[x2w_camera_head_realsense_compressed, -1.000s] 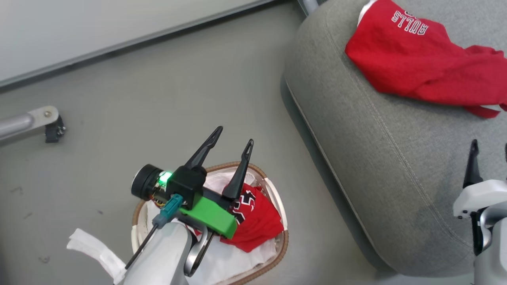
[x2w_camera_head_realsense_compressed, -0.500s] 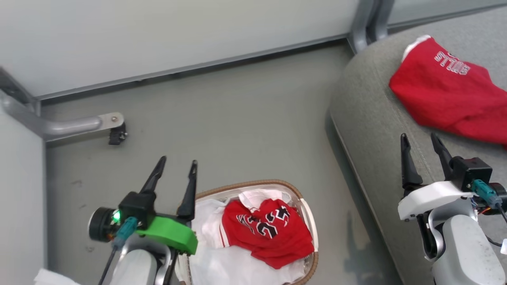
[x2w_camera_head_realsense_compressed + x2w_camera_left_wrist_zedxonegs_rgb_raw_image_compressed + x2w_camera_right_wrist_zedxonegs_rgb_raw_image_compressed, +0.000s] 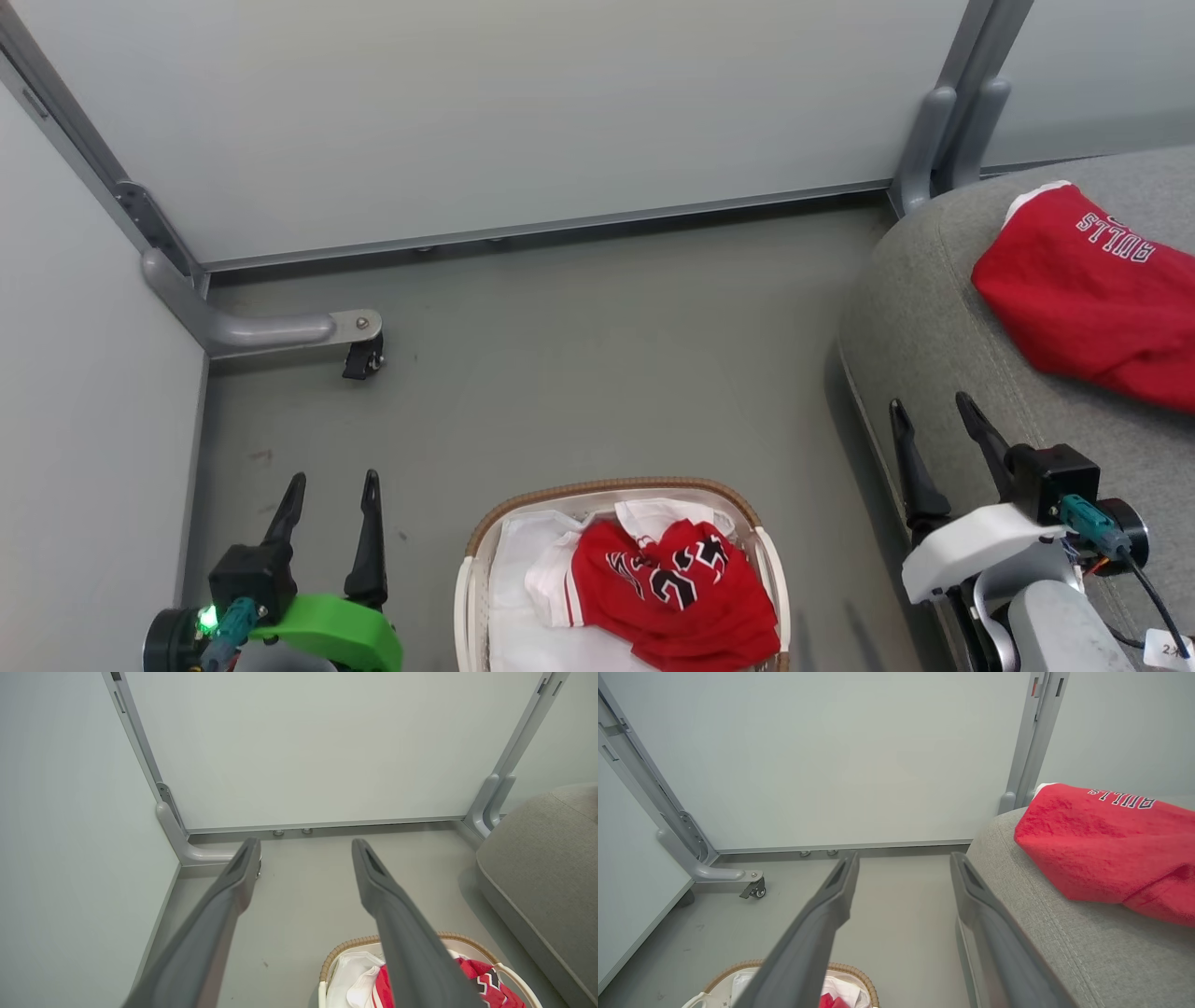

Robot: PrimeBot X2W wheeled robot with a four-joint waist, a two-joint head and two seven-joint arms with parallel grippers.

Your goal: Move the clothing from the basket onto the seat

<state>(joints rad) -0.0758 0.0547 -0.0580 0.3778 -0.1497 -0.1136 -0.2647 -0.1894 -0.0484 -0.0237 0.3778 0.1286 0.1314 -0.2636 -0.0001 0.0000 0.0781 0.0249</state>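
The left tool [image 3: 334, 478] is backing off the basket [image 3: 560, 492], gaping empty like the right tool [image 3: 930, 401]. A jersey [image 3: 672, 588] is still waiting inside.

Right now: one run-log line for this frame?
left gripper: open, empty | right gripper: open, empty | basket: numbered jersey inside | seat: BULLS jersey on top | task: unfinished

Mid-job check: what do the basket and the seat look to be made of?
Basket: smooth white sides, likely plastic, slightly glossy; brown rim looks woven, perhaps wicker or rope. Seat: matte grey woven fabric upholstery, visible textile grain and stitched seams.
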